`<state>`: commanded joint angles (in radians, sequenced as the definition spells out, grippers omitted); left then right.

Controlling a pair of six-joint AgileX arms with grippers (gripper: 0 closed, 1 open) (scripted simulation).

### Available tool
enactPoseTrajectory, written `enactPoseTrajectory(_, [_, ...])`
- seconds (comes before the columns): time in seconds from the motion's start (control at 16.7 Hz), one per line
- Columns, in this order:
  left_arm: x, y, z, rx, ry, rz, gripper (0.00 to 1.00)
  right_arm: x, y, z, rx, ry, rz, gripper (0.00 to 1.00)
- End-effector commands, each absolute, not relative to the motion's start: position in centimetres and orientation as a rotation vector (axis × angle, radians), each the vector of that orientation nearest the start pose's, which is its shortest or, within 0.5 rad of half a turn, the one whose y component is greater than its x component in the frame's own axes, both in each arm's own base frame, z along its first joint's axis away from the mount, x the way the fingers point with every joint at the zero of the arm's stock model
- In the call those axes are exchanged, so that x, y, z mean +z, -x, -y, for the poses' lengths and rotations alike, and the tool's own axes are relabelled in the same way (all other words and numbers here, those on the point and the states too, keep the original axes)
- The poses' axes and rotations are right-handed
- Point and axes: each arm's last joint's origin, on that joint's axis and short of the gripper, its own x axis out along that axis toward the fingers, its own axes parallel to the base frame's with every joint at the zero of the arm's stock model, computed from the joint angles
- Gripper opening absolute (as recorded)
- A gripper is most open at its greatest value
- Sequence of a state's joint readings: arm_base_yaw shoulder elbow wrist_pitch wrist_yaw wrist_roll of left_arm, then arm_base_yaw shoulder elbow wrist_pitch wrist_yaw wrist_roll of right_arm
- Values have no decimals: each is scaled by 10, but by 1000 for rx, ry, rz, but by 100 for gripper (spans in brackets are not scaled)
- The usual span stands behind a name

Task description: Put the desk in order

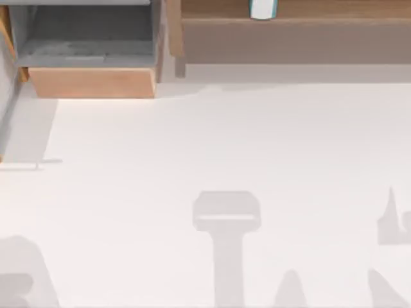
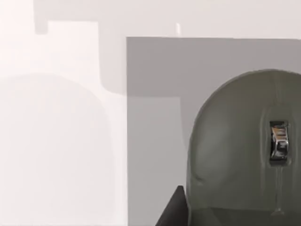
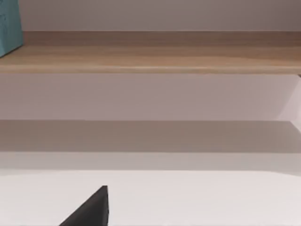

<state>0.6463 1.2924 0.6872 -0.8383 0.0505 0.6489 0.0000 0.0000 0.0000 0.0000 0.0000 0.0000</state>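
desk (image 1: 212,147) bare | drawer (image 1: 90,45) open at 11 o'clock | mouse (image 2: 244,150) by left arm | both pincers: cannot tell | risk: mouse knocked, drawer left open

Desk (image 1: 212,141): plain white top, unpatterned, crossed by soft grey shadows.
Shelf rail (image 1: 308,9): light wood with faint lengthwise grain.
Drawer box (image 1: 92,82): light-wood front, grey lining inside.
Small item on the shelf (image 1: 262,9): white face with teal edges.
Rounded object (image 2: 244,150): dark olive-grey, with a small silver-chrome fitting (image 2: 279,142).
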Motion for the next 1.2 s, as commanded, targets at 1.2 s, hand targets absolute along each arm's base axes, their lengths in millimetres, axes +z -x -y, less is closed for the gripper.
enactPoseTrajectory(1.2, [156, -170, -108, -36, -146, -1392, 0, 160, -106, 1, 0, 0, 0, 100])
